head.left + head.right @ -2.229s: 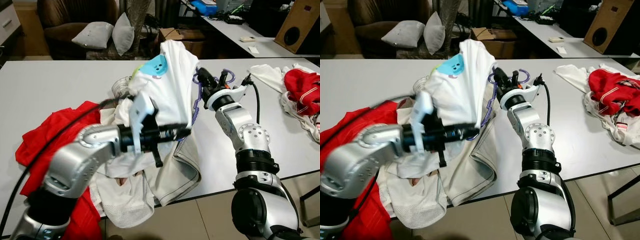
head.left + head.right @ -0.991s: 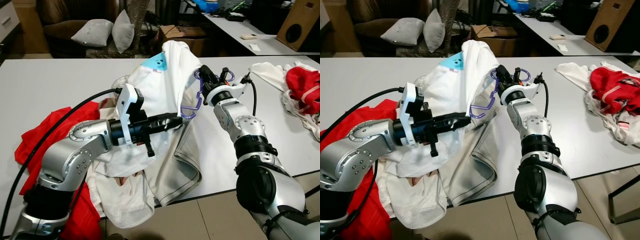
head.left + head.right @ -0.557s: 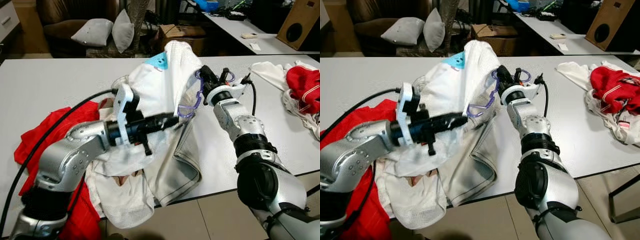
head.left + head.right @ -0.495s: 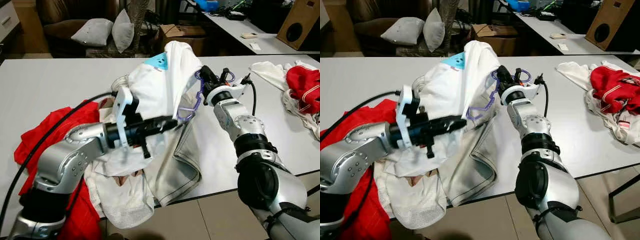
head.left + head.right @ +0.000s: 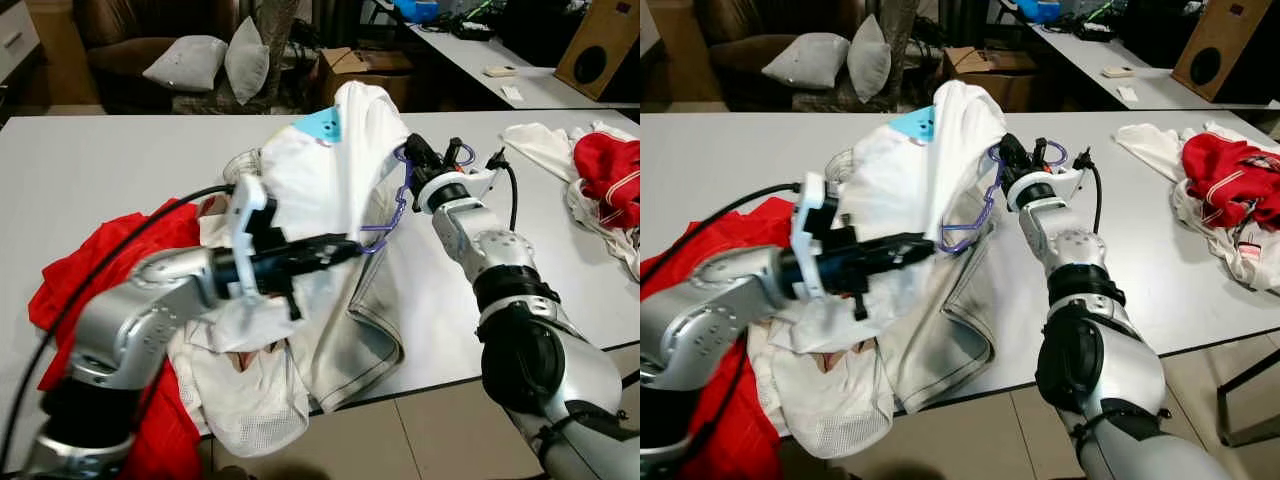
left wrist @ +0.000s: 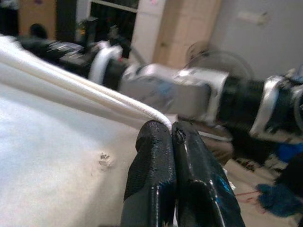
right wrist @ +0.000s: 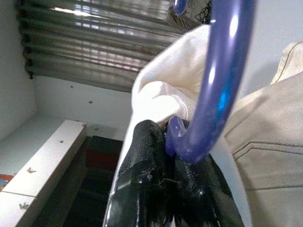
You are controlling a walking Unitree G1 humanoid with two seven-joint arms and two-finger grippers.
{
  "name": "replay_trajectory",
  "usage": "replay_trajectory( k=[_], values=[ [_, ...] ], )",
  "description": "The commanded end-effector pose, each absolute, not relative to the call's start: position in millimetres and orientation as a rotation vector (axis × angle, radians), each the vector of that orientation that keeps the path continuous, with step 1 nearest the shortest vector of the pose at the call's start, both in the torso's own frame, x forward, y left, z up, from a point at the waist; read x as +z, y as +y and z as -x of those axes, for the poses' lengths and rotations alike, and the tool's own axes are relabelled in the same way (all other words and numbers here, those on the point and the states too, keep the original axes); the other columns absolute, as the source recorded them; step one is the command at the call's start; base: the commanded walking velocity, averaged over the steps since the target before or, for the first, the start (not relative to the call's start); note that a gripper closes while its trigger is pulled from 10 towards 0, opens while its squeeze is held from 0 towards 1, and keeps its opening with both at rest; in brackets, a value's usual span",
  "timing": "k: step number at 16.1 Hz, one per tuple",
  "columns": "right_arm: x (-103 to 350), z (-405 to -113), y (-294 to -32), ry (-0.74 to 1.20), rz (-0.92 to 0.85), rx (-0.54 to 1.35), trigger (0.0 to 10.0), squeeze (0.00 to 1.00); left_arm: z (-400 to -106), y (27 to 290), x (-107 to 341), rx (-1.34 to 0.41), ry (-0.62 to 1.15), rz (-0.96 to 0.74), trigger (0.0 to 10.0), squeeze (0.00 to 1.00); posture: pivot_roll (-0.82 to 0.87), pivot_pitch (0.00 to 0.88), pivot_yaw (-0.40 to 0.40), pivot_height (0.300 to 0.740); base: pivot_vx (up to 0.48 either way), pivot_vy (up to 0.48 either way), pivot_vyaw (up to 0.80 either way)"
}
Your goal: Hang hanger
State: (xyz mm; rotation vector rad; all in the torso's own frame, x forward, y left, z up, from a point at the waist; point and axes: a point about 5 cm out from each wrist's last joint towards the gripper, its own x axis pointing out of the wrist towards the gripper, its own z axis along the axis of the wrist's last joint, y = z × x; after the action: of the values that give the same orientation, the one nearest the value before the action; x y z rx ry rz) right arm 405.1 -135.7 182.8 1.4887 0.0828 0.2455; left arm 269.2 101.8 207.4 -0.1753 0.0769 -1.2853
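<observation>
A purple plastic hanger sits partly inside a white shirt with a light-blue patch, held up over the middle of the white table. My right gripper is shut on the hanger near its top, with shirt cloth bunched against the fingers. In the right wrist view the hanger curves past the fingertips. My left gripper is shut on the shirt's hem, just below the hanger's lower bar. Much of the hanger is visible outside the cloth.
Beige trousers and more white cloth lie under the shirt near the front edge. A red garment lies at the left. A red and white clothes pile lies at the right. Behind the table are cushions and a cardboard box.
My left gripper has stayed shut on the hem and shifted slightly, tugging the cloth. The hanger's lower bar swung a little inside the shirt. The right gripper has hardly moved.
</observation>
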Motion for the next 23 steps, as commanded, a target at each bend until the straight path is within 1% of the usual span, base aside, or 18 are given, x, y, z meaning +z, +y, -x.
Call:
replay_trajectory(
  k=[1,2,4,6,8,9,10,12,14,15,16,18,19,20,22,23],
  values=[
    [195.2,-409.6,-142.3,0.016,-1.485,0.215,10.0,0.00,-258.9,84.9,215.9,-1.395,0.054,0.180,0.0,0.00,0.11,0.013,-0.093,0.740,0.000,0.000,0.00],
    [195.2,-410.5,-139.0,0.013,-1.507,0.198,10.0,0.00,-256.5,75.6,211.9,-1.424,0.071,0.181,0.0,0.00,0.11,0.013,-0.093,0.740,0.000,0.000,0.00],
    [197.9,-411.8,-135.5,-0.005,-1.551,0.189,10.0,0.00,-255.5,65.6,205.2,-1.441,0.095,0.188,0.0,0.00,0.11,0.013,-0.097,0.740,0.000,0.000,0.00],
    [199.0,-412.2,-131.7,0.000,-1.554,0.198,10.0,0.00,-258.8,63.7,203.4,-1.420,0.093,0.188,0.0,0.00,0.11,0.011,-0.092,0.740,0.000,0.000,0.00],
    [188.2,-407.4,-107.5,0.121,-1.373,0.278,10.0,0.00,-275.9,64.5,216.3,-1.306,0.006,0.206,0.0,0.00,0.10,0.008,-0.086,0.740,0.000,0.000,0.00],
    [184.9,-405.8,-102.9,0.146,-1.334,0.292,10.0,0.00,-278.7,65.0,219.2,-1.288,-0.010,0.211,0.0,0.00,0.10,0.008,-0.086,0.740,0.000,0.000,0.00],
    [176.0,-401.3,-91.6,0.205,-1.313,0.310,10.0,0.00,-284.1,65.2,220.8,-1.260,-0.019,0.200,0.0,0.00,0.10,0.006,-0.085,0.740,0.000,0.000,0.00],
    [172.0,-396.9,-83.6,0.245,-1.333,0.341,10.0,0.00,-287.0,65.1,216.6,-1.242,-0.004,0.171,0.0,0.00,0.11,0.003,-0.083,0.740,0.000,0.000,0.00],
    [178.6,-395.5,-90.7,0.227,-1.379,0.367,10.0,0.00,-287.7,69.1,206.6,-1.220,0.033,0.067,0.0,0.00,0.10,0.002,-0.079,0.740,0.000,0.000,0.00],
    [184.9,-395.7,-101.0,0.198,-1.425,0.363,10.0,0.00,-287.1,72.3,200.2,-1.202,0.057,0.023,0.0,0.00,0.10,0.000,-0.071,0.740,0.000,0.000,0.00],
    [189.9,-394.0,-107.8,0.187,-1.439,0.382,10.0,0.00,-287.1,72.3,198.1,-1.181,0.058,0.038,0.0,0.00,0.09,0.000,-0.067,0.740,0.000,0.000,0.00],
    [189.1,-387.8,-104.5,0.236,-1.404,0.425,10.0,0.00,-290.3,68.6,200.7,-1.150,0.031,0.063,0.0,0.00,0.09,0.000,-0.066,0.740,0.000,0.000,0.00],
    [183.7,-381.3,-99.0,0.293,-1.364,0.444,10.0,0.00,-298.8,68.5,204.6,-1.083,0.002,0.062,0.0,0.00,0.08,0.000,-0.066,0.740,0.000,0.000,0.00],
    [181.2,-378.5,-97.4,0.310,-1.343,0.447,10.0,0.00,-302.4,69.1,206.3,-1.054,-0.010,0.062,0.0,0.00,0.08,0.000,-0.065,0.740,0.000,0.000,0.00],
    [176.7,-369.9,-100.4,0.334,-1.340,0.431,10.0,0.00,-312.0,74.6,212.6,-0.979,-0.049,0.050,0.0,0.00,0.08,0.000,-0.060,0.740,0.000,0.000,0.00],
    [178.0,-365.0,-103.1,0.332,-1.337,0.437,10.0,0.00,-311.4,76.1,214.1,-0.980,-0.054,0.046,0.0,0.00,0.08,0.000,-0.054,0.740,0.000,0.000,0.00]
  ],
)
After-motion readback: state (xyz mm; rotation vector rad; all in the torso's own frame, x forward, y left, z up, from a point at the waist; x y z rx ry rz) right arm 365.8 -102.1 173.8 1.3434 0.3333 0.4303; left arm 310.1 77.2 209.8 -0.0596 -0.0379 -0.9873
